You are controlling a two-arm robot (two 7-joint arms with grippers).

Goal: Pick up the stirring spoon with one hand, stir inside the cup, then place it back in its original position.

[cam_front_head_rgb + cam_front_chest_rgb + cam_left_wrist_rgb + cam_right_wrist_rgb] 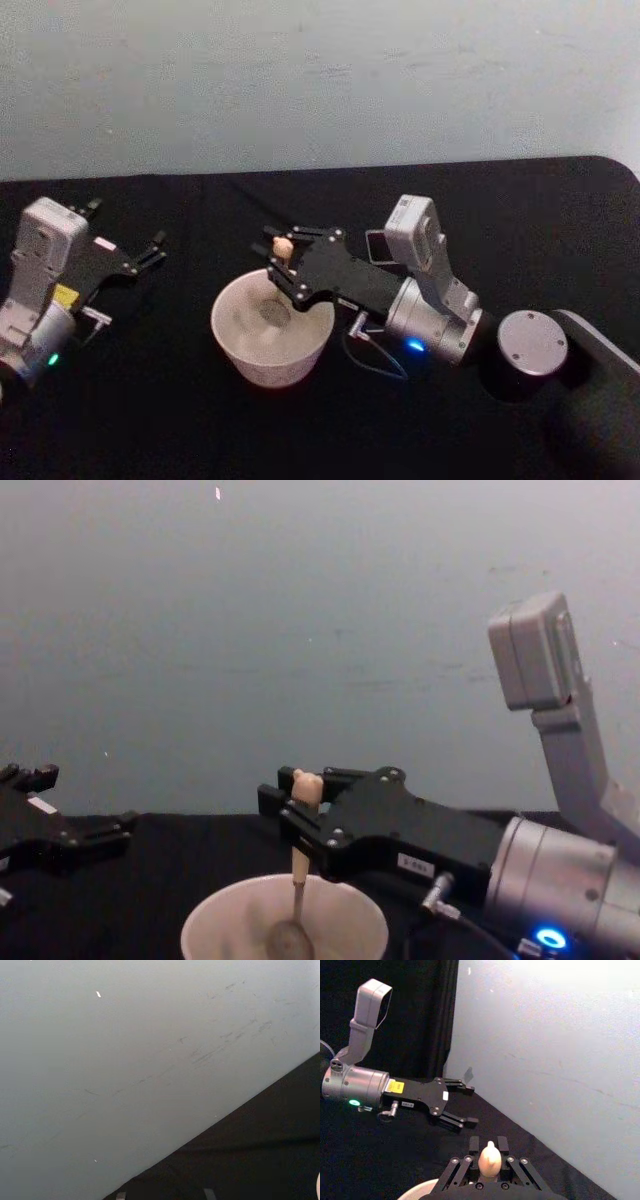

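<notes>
The off-white cup [240,345] stands in the middle of the black table. My right gripper [278,254] hovers over its far rim, shut on the stirring spoon [283,245]. In the chest view the stirring spoon [298,865] hangs upright from the right gripper [295,805], its beige bear head on top and its metal bowl down inside the cup [210,920]. The right wrist view shows the spoon's head [490,1159] between the fingers [474,1142]. A dark square holder [378,247] peeks out behind the right wrist. My left gripper [122,228] rests open at the left.
A pale wall [320,80] rises behind the table's far edge. The right arm's round joint [532,343] sits at the right. The left gripper [471,1105] [85,800] stays apart from the cup, with bare black cloth between them.
</notes>
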